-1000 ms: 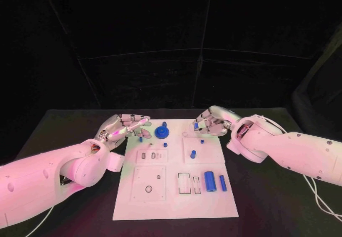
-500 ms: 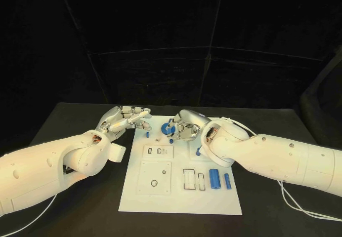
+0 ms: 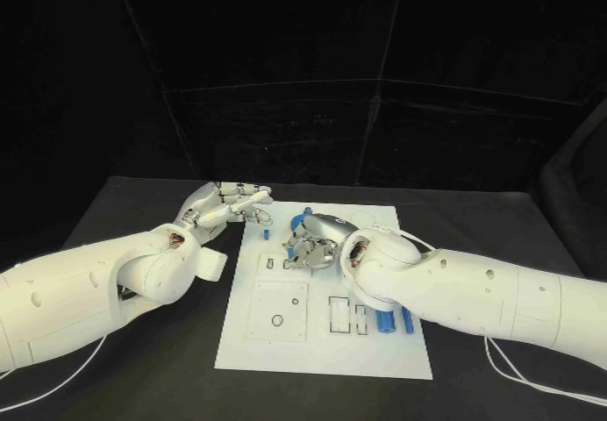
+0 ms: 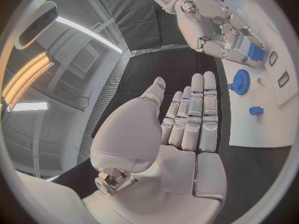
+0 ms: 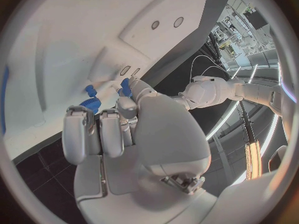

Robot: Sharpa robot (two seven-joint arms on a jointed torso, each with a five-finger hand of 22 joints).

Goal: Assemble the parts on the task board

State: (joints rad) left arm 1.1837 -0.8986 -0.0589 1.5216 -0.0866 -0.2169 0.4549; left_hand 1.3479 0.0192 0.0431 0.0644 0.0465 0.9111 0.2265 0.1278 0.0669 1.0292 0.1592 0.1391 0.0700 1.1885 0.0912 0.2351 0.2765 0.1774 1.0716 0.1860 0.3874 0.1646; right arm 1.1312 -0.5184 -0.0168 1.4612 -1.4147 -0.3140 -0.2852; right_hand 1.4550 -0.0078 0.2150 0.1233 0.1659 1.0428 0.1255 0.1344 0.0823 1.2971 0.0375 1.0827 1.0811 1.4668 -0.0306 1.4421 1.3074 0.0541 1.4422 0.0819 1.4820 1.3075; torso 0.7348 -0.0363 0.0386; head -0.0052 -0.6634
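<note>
The white task board (image 3: 323, 351) lies in the middle of the black table. My right hand (image 3: 317, 241) hovers low over the board's far left part with its fingers curled. It pinches a small blue part (image 5: 126, 87), which also peeks from under its fingers (image 4: 255, 52). Close beside it are the blue gear (image 4: 239, 79) and a small blue peg (image 4: 255, 111). My left hand (image 3: 228, 206) floats just off the board's far left corner. Its fingers (image 4: 193, 109) are stretched out straight and hold nothing.
A blue cylinder (image 3: 383, 323) and a thin blue bar (image 3: 407, 320) lie on the board's right side, near my right forearm (image 3: 468, 289). Several cut-out slots (image 3: 341, 316) mark the board's near half. My left forearm (image 3: 89, 289) covers the table's left.
My right hand has carried the small blue part leftward across the far end of the board, up to the gear. The left hand has stayed about where it was.
</note>
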